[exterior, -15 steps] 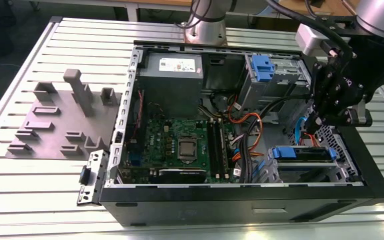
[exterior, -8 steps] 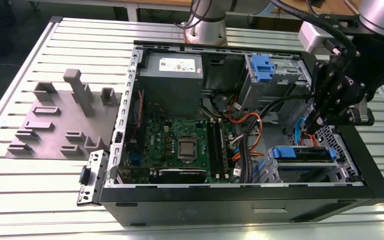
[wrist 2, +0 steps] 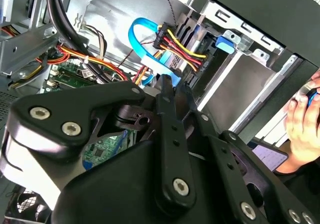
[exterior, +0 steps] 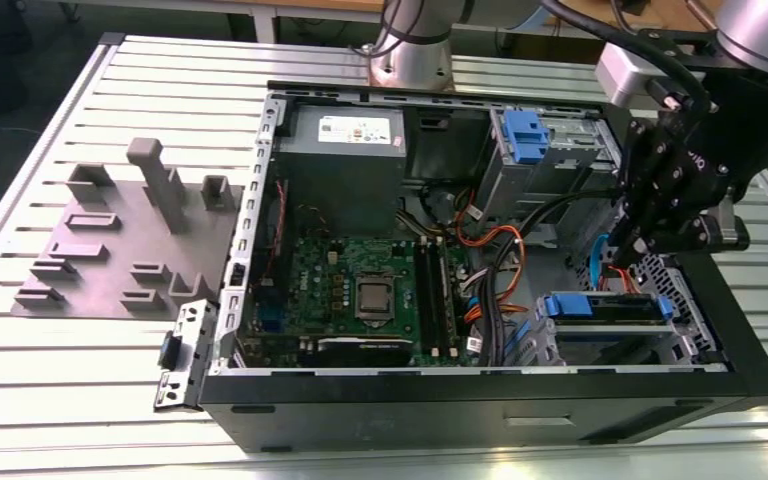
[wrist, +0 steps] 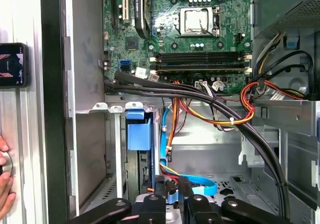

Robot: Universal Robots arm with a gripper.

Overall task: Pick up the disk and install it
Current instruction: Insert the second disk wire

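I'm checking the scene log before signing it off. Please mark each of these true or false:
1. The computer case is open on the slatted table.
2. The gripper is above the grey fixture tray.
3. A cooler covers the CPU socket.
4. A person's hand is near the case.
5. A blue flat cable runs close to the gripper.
1. True. The computer case is open on the slatted table.
2. False. The gripper is above the case's drive-bay end, at the exterior view's right. The grey fixture tray sits at its left.
3. False. The CPU socket on the motherboard is bare.
4. True. A hand is outside the case wall.
5. True. The blue flat cable loops just beyond the gripper.
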